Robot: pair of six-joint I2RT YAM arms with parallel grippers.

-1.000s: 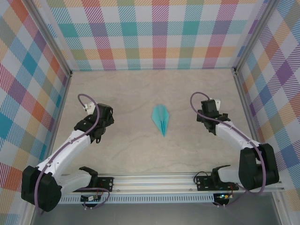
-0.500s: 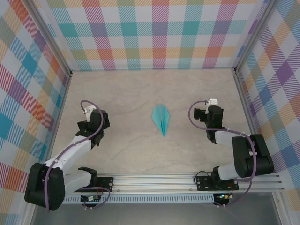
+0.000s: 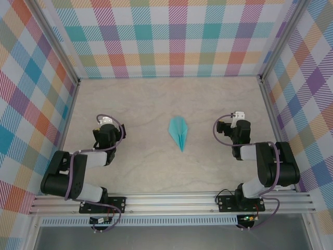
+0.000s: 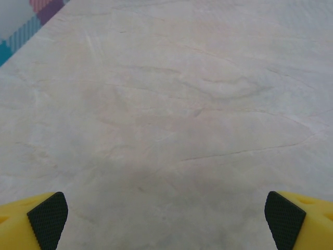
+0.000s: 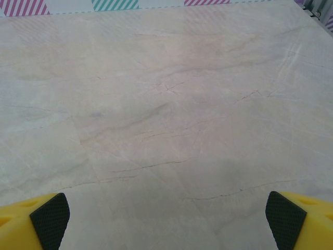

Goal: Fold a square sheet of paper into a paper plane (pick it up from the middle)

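Observation:
The turquoise paper plane (image 3: 178, 132) lies flat mid-table, a slim dart with a centre crease and its tip toward the arms. My left gripper (image 3: 106, 128) sits folded back low at the left, well away from the plane. In the left wrist view its yellow fingers with black pads (image 4: 48, 220) stand wide apart over bare table. My right gripper (image 3: 238, 123) rests at the right, equally far from the plane. Its pads (image 5: 285, 219) are spread wide too, with nothing between them.
The marbled beige table (image 3: 156, 104) is walled by checked panels on three sides. A metal rail (image 3: 171, 203) carrying the arm bases runs along the near edge.
Both arms have pulled back and folded down toward their bases. The plane has stayed where it lay.

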